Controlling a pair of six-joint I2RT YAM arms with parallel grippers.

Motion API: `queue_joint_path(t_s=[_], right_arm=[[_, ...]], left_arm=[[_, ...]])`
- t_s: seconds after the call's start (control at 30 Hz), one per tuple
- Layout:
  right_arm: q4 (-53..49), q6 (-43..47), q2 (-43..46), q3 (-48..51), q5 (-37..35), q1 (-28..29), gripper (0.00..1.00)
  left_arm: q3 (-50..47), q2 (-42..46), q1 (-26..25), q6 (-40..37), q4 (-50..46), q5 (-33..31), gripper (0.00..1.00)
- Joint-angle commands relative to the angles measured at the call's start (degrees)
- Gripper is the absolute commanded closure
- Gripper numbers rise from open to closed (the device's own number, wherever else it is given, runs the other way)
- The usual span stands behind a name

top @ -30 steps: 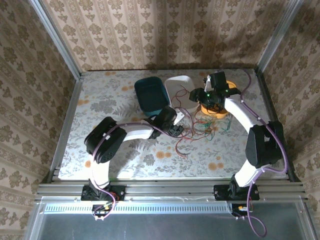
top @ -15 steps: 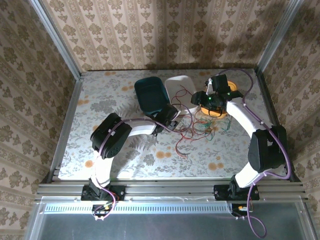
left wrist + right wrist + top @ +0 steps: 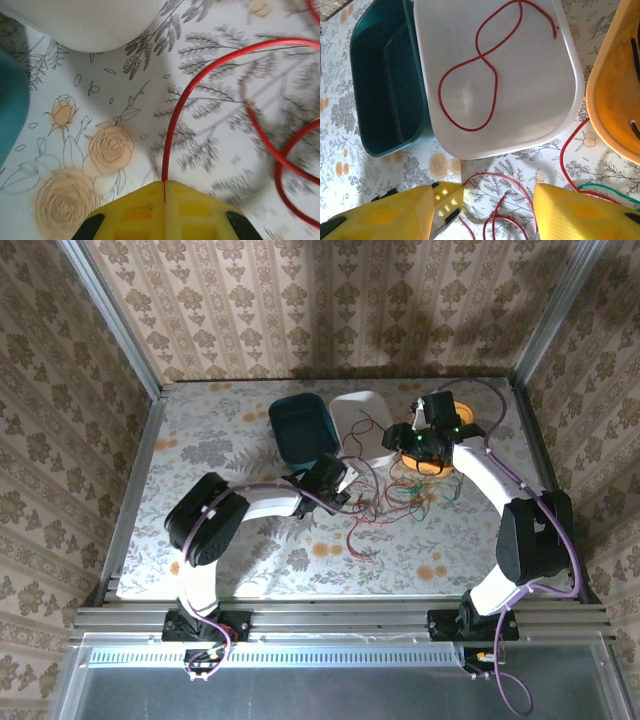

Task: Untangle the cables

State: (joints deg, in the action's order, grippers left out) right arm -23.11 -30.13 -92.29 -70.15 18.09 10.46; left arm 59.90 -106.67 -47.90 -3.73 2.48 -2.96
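The left gripper is clamped on a thin red wire, probably to tug it out of the tangle. The right gripper hovers half-open and empty at the near rim of the white plastic tub, towards the table's far edge.

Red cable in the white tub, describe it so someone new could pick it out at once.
Find the white tub between the teal tub and the orange tub at the table's far side. The red cable lies inside it in a figure-eight, while the tangle sprawls on the table.
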Motion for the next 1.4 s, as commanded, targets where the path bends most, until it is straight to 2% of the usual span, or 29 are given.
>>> queue_joint_path(t_s=[0.0, 0.2, 0.57, 0.7, 0.93, 1.03, 1.1, 1.23, 1.37], right_arm=[[1.3, -1.4, 1.3, 0.8, -1.7, -0.5, 0.44], [1.8, -1.7, 1.6, 1.5, -2.6, -0.9, 0.44], [3.1, -3.3, 5.1, 5.2, -4.5, -3.8, 0.44], [3.4, -3.6, 6.1, 6.3, -4.6, -4.5, 0.44], [4.0, -3.9, 6.6, 6.9, -4.7, -4.6, 0.44], [4.0, -4.0, 6.6, 6.9, -4.5, -4.6, 0.44], [4.0, -3.9, 6.6, 6.8, -4.1, -4.6, 0.44], [6.2, -2.0, 6.1, 6.5, 4.2, -4.2, 0.44], [6.8, 2.0, 5.7, 6.7, 12.1, -1.4, 0.43]], left_arm=[[-1.1, 8.8, 0.9, -2.1, 6.1, 4.5, 1.00], [1.9, 16.0, 5.5, 2.6, 7.3, 9.2, 1.00], [14.7, 17.5, 13.0, 10.2, 9.0, 24.6, 1.00], [18.7, 16.4, 15.4, 14.7, 13.5, 28.3, 1.00], [26.1, 12.8, 16.8, 17.0, 18.3, 31.8, 1.00], [30.3, 8.6, 17.6, 18.3, 18.9, 31.2, 1.00], [32.6, 5.2, 18.2, 21.9, 21.5, 30.9, 1.00], [34.6, 1.3, 17.7, 26.7, 26.5, 31.9, 1.00], [35.3, 0.5, 17.2, 27.1, 26.2, 32.6, 1.00]])
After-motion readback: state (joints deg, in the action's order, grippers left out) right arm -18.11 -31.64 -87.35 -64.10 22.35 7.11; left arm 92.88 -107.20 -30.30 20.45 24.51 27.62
